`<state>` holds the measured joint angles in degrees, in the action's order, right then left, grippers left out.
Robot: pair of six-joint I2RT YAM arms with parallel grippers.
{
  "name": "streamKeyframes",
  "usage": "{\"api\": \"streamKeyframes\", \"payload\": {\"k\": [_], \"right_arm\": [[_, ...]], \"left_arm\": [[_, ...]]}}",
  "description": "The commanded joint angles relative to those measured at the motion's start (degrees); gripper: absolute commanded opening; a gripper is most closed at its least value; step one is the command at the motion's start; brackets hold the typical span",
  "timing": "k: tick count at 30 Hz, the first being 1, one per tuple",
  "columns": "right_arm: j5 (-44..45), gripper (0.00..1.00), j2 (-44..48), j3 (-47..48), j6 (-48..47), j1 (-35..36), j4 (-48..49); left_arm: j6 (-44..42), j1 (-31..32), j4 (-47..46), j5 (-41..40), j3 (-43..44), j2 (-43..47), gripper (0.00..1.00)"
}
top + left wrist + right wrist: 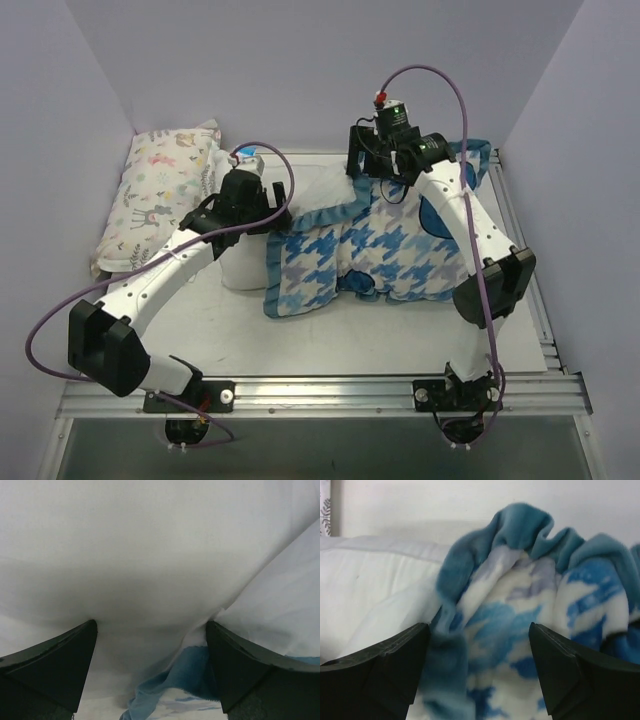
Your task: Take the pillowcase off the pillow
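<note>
The pillow (240,268) lies bare beneath the left pincer (151,630), whose jaws are apart. The pillowcase (375,262) seems to cover the rest of it. Its teal ruffle (520,525) sits loose between the right pincer's (477,630) parted jaws. Perhaps half remains.

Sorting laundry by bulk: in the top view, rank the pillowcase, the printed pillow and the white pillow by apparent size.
1. pillowcase
2. printed pillow
3. white pillow, judged only by its exposed part; the pillowcase and the left arm cover some of it, so this rank is unsure.
</note>
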<state>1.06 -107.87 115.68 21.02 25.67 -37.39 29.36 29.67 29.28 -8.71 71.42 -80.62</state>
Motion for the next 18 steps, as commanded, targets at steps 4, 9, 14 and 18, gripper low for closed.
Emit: {"api": "streamKeyframes", "payload": {"k": [4,9,14,18], "right_arm": [[3.14,0.88,18.63,-18.35,0.16,5.35,9.85],[4.21,0.91,22.97,-34.17,1.22,12.64,19.18],[6.67,0.92,12.99,-31.22,1.83,15.99,19.46],[6.25,0.74,7.33,-29.63,4.03,12.13,16.2]], "left_arm": [[5.53,-4.71,-12.66,11.77,-6.19,-1.82,0.97],[5.97,-5.06,-15.13,13.01,-7.52,-2.35,0.97],[6.76,-5.59,-15.48,13.72,-7.7,-3.32,0.98],[7.37,-6.55,-15.65,12.4,-8.92,-3.32,0.97]]}}
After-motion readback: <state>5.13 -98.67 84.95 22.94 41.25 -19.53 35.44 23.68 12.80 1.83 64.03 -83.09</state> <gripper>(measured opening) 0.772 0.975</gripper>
